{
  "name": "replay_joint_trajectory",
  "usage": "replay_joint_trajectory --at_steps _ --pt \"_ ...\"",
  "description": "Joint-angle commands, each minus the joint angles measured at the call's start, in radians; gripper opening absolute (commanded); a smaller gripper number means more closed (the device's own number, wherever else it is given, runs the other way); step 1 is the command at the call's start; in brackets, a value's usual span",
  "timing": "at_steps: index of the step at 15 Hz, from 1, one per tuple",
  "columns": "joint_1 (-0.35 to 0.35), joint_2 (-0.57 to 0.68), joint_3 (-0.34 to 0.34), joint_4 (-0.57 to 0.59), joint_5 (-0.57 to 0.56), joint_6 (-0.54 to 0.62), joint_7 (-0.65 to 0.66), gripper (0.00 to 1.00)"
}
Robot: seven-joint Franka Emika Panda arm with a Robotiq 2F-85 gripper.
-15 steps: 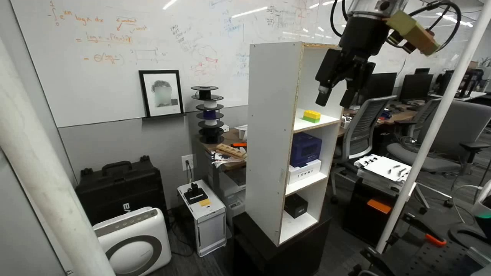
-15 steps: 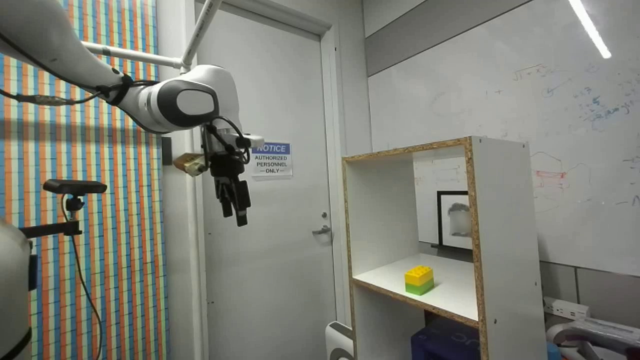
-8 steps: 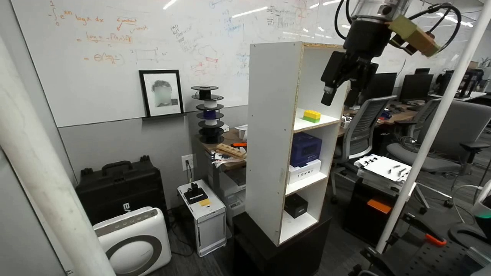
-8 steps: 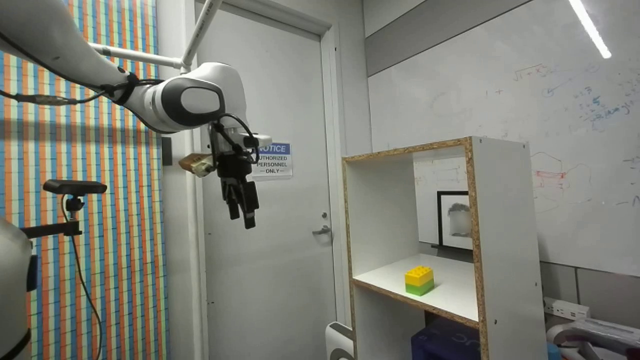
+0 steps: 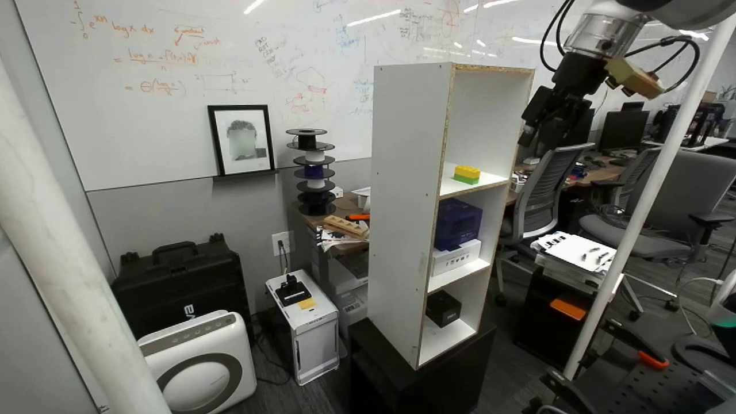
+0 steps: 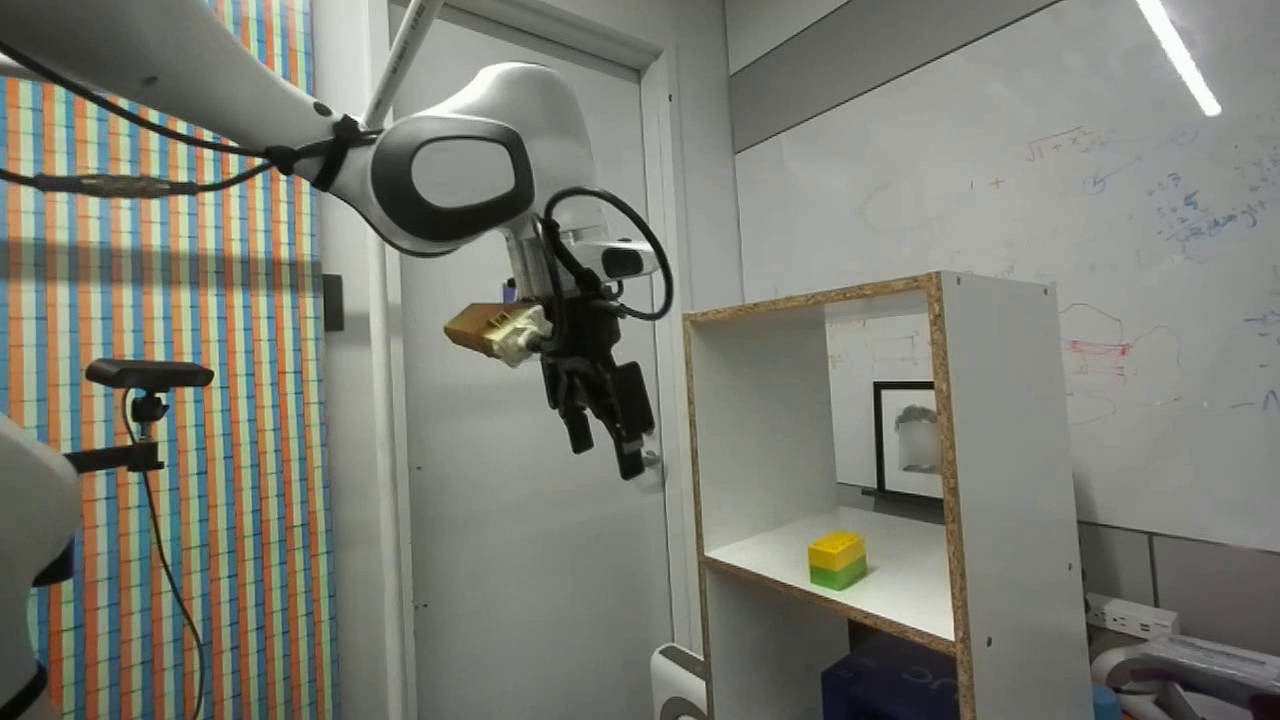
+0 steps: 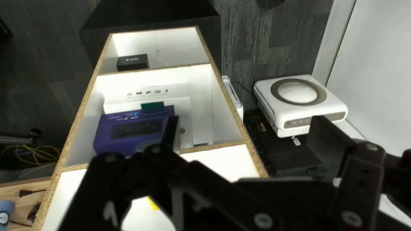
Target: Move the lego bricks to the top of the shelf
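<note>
Black fingers stood parted, tips downward and slightly slanted, and the pale door showed through the gap between them. Their gripper hung in the air outside the shelf, apart from it and higher than the floor of its top compartment. In the wrist view one finger overlapped a purple box, while its partner was well over to the right. Just above the gripper a yellowish block jutted out sideways, and the white arm reached away to the edge of view.

The lego bricks, yellow over green, sat inside the shelf in both exterior views, on the floor of the top compartment and near its front edge; in the wrist view a yellow sliver of them peeped past the gripper's dark parts. One compartment down, the purple box lay on a white box, and in the bottom compartment was a small black box. A black base carried the shelf.

Farther out, in an exterior view, a column of spools rose to the left of the shelf, and a framed portrait leaned against the whiteboard. A white appliance with a round face stood in front of a black case. To the right was an office chair.
</note>
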Motion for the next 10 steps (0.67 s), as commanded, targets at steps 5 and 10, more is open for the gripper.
replay_joint_trajectory --at_steps 5,10 --pt "-0.019 0.391 -0.051 0.127 0.003 0.411 -0.074 1.0" --pt "-0.035 0.597 -0.022 0.26 -0.015 0.502 -0.065 1.0"
